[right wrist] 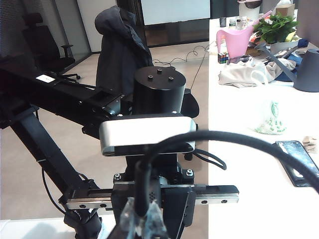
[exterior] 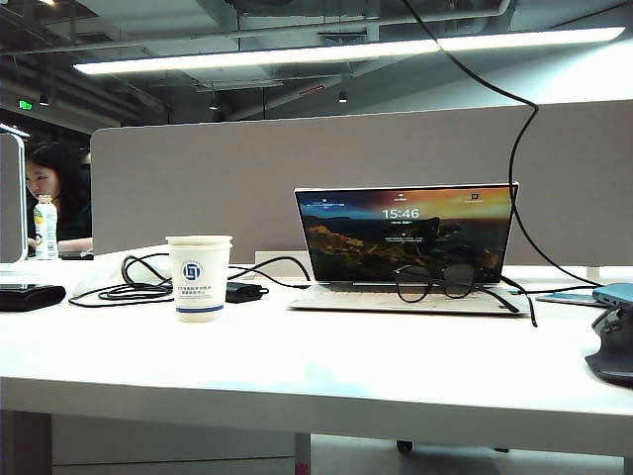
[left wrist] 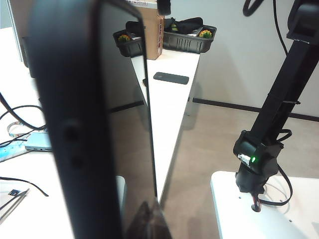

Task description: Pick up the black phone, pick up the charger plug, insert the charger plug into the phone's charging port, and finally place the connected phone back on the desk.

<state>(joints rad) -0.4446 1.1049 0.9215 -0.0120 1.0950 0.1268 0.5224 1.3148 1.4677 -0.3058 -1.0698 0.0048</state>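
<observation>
Phone work happens above the desk (exterior: 297,366) and out of the exterior view: the left gripper (left wrist: 144,221) is clamped on the upright black phone (left wrist: 94,114), while the right gripper (right wrist: 142,221) is closed around the black cable (right wrist: 219,142) of the charger plug.

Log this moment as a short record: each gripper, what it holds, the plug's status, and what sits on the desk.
left gripper: shut on the black phone, held edge-on close to its wrist camera
right gripper: shut on the charger plug, its cable arching away
plug in port: cannot tell
desk: paper cup, open laptop, glasses
exterior view: neither gripper shows
</observation>
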